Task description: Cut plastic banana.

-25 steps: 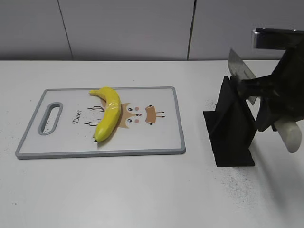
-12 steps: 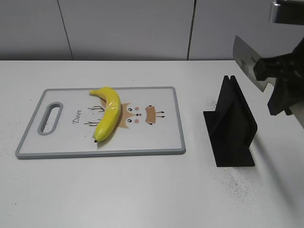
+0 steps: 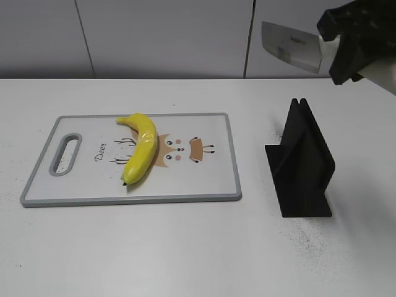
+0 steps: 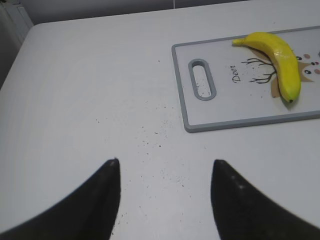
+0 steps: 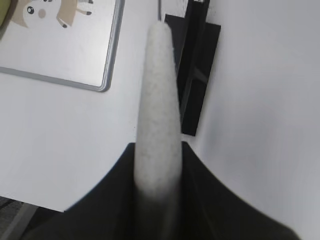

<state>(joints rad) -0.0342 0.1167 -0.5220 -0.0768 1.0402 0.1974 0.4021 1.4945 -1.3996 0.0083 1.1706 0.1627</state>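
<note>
Right gripper (image 3: 339, 48) is clamped on the pale handle of a steel cleaver knife (image 3: 291, 45), held in the air above the black slotted knife stand (image 3: 301, 159). Glossy yellow plastic banana (image 3: 140, 153) lies well off to its left on the grey-rimmed white cutting board (image 3: 204, 176). Left gripper (image 4: 165, 172) is spread apart over bare white table (image 4: 90, 85), banana ahead and to its right.

Plastic banana (image 3: 140, 152): glossy yellow plastic. Cutting board (image 3: 210, 179): smooth white face, grey rim. Knife blade (image 3: 291, 46): bright brushed metal; handle (image 5: 157, 110) pale, speckled, matt. Knife stand (image 3: 301, 162): matt black. Worktop (image 3: 185, 247): matt white, dark specks.
</note>
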